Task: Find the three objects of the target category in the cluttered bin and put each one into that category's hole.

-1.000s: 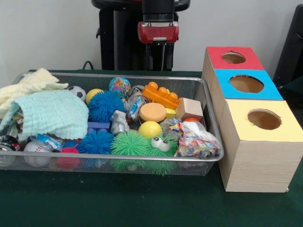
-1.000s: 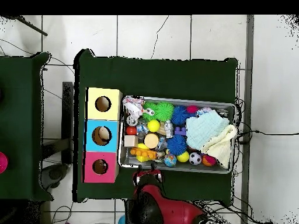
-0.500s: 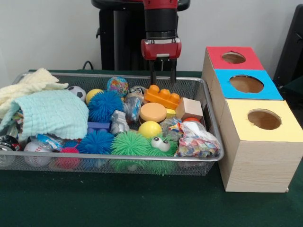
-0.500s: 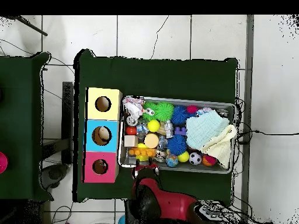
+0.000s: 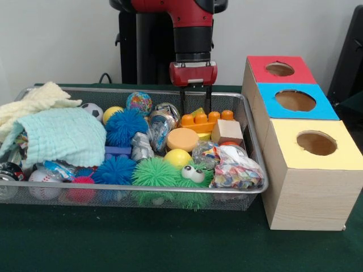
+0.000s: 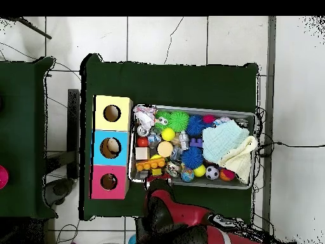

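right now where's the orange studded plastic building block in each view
Front view: the orange studded plastic building block lies at the mesh bin's far right, just below the gripper.
Overhead view: it sits at the bin's lower left, near the red-topped box.
Shared landmark: the small wooden cube right beside it.

Red arm (image 5: 190, 14) w/ black wrist section, red gripper (image 5: 195, 106) housing, thin dark fingers.

Orange brick (image 5: 207, 121), yellow ball (image 5: 178, 158), green and blue spiky balls (image 5: 156, 173), mint cloth (image 5: 65, 136), red-blue-yellow boxes (image 5: 295, 101).
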Tool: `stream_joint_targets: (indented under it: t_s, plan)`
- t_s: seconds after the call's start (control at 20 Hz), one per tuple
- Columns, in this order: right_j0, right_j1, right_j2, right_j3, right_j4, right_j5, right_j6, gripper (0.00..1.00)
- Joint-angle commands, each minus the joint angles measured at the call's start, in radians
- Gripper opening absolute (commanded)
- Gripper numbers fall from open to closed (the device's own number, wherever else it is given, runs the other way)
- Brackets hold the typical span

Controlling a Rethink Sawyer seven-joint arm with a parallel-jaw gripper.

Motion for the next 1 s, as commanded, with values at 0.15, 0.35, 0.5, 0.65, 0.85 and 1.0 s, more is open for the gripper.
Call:
stream_joint_targets:
  t_s: [0.15,0.35,0.5,0.65,0.85,1.0]
  plan:
    - [0.011,0.082,0.013,-0.194,0.047,-0.085,0.218,1.00]
    - [0.013,0.097,0.009,-0.196,0.046,-0.084,0.217,1.00]
    - [0.016,0.125,0.003,-0.212,0.046,-0.105,0.217,1.00]
    - [0.016,0.140,0.001,-0.224,0.043,-0.108,0.213,1.00]
    - [0.011,0.162,0.005,-0.244,0.031,-0.119,0.207,1.00]
    - [-0.003,0.187,0.017,-0.264,0.014,-0.131,0.208,1.00]
